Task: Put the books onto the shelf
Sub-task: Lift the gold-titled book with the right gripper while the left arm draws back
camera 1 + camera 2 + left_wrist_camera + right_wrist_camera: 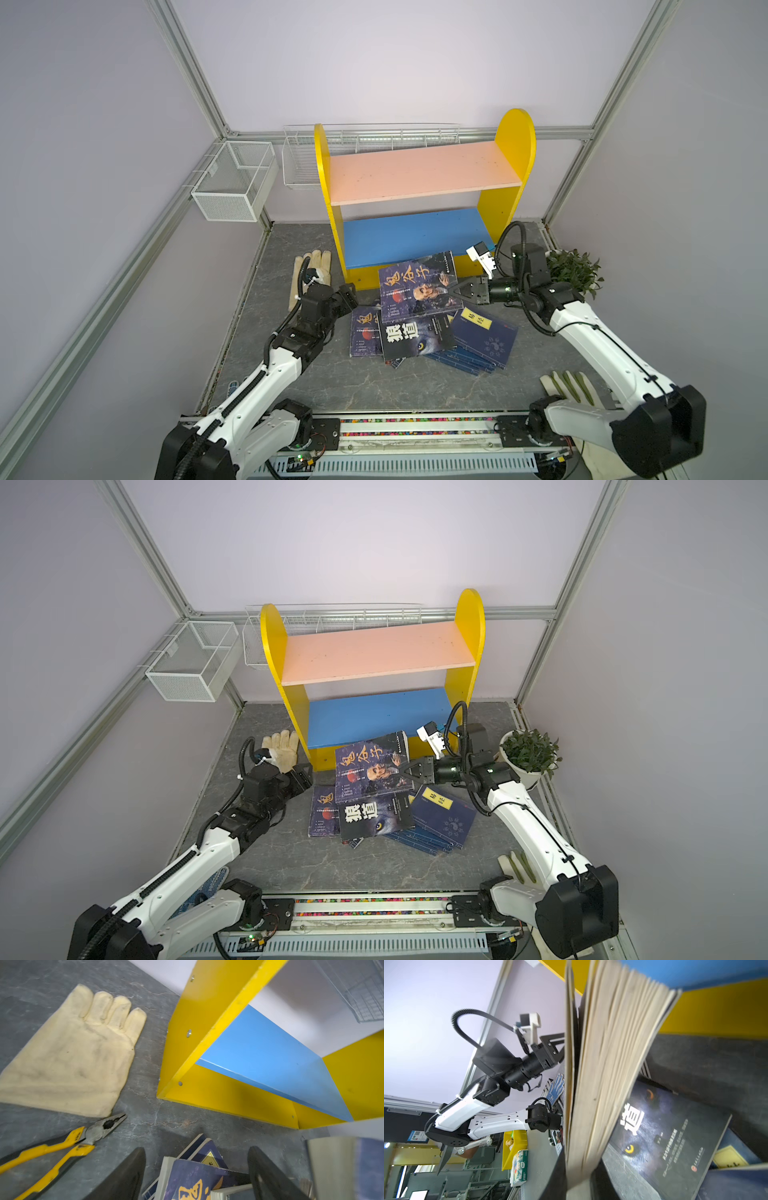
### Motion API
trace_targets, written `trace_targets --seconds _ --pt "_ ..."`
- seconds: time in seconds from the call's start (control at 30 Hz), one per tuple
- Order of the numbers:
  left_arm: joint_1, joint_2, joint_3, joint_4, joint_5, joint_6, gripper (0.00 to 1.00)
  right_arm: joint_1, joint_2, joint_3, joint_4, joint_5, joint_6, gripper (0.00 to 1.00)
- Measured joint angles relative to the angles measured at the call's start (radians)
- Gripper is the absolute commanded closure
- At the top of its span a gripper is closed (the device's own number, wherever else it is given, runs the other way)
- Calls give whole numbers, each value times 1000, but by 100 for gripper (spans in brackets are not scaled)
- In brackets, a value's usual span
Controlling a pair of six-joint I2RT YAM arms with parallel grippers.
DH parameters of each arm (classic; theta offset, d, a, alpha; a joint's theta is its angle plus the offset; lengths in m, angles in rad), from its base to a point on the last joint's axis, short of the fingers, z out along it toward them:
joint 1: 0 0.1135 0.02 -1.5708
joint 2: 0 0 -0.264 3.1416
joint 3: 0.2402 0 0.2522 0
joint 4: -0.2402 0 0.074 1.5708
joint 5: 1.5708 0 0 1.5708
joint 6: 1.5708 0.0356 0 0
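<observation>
The shelf [424,174] [374,654] stands at the back, its pink upper board and blue lower board [270,1059] bare. In both top views my right gripper [451,291] [403,771] is shut on the right edge of a dark paperback [411,286] [365,766], held tilted above the pile before the lower board. The right wrist view shows its fanned pages [608,1053] clamped in that gripper [580,1163]. More books lie below: a wolf-cover paperback [415,338] [664,1136] and thin navy ones [486,332]. My left gripper [352,292] [196,1150] is open at the pile's left edge.
A cream glove [309,276] [72,1053] and yellow-handled pliers [62,1142] lie left of the shelf. A potted plant [575,272] stands at the right. White wire baskets [232,183] hang on the back-left wall. Another glove [569,386] lies front right.
</observation>
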Motion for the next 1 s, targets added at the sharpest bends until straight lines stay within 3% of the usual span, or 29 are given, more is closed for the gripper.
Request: trace_targets --seconds 0.17,0.33,1.0 --pt "3 -22 -30 -100 -125 -135 22 0 25 21 167 -18 93 93" --pt "6 -17 -37 -151 -179 -185 22 0 72 93 240 -24 123 93" --pt "11 37 -37 -168 -198 -192 22 2 283 120 386 58 214 93"
